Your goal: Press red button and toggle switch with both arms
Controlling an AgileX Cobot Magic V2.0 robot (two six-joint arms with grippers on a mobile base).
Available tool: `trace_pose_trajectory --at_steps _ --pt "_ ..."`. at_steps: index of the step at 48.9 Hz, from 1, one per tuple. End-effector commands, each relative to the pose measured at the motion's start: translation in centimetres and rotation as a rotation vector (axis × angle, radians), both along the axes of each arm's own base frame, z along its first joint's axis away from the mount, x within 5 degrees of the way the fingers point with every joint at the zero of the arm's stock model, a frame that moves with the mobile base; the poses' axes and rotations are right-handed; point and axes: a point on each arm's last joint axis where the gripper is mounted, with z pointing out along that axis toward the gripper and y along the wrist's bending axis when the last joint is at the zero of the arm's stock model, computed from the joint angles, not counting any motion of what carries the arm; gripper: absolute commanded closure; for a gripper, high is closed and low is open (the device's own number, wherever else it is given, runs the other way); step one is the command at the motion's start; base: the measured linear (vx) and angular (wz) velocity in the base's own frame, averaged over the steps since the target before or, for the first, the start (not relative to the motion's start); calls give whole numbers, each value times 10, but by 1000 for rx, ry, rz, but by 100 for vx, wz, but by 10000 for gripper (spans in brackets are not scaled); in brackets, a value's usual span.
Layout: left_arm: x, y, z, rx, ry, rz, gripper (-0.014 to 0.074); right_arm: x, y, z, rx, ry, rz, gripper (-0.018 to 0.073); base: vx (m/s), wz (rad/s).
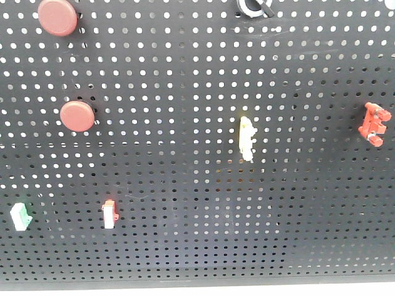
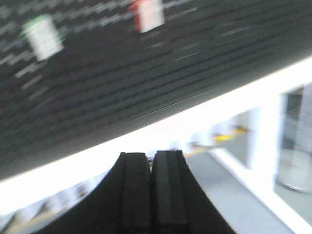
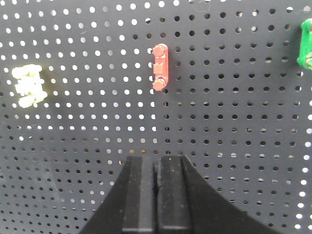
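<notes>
Toggle switch (image 1: 373,123) at the pegboard's (image 1: 197,185) right edge, two red buttons (image 1: 77,116) toward its upper left, the top one cropped; both the blurred left gripper (image 2: 150,161) and the right gripper (image 3: 157,163) are closed, empty, clear of the board.

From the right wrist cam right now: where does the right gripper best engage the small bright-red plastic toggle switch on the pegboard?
Probably no pinch needed. The bright-red plastic toggle switch stands out from the black perforated pegboard as a narrow vertical bar, directly above the right gripper, whose jaws are shut. Come up from below and straight at the board, pushing the lever's protruding end with the closed tips.
</notes>
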Motion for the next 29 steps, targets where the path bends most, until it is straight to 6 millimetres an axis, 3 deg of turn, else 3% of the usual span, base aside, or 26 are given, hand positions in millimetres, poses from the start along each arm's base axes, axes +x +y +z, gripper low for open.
trace_pose_trajectory --at_steps 1,12,29 --pt "1 9 -2 -105 -89 136 594 -1 1 9 5 -24 16 562 0 0" --pt "10 13 -53 -211 -95 212 594 0 1 9 4 -23 16 562 0 0" --pt "10 12 -52 -303 -72 214 594 0 2 9 3 -22 16 562 0 0"
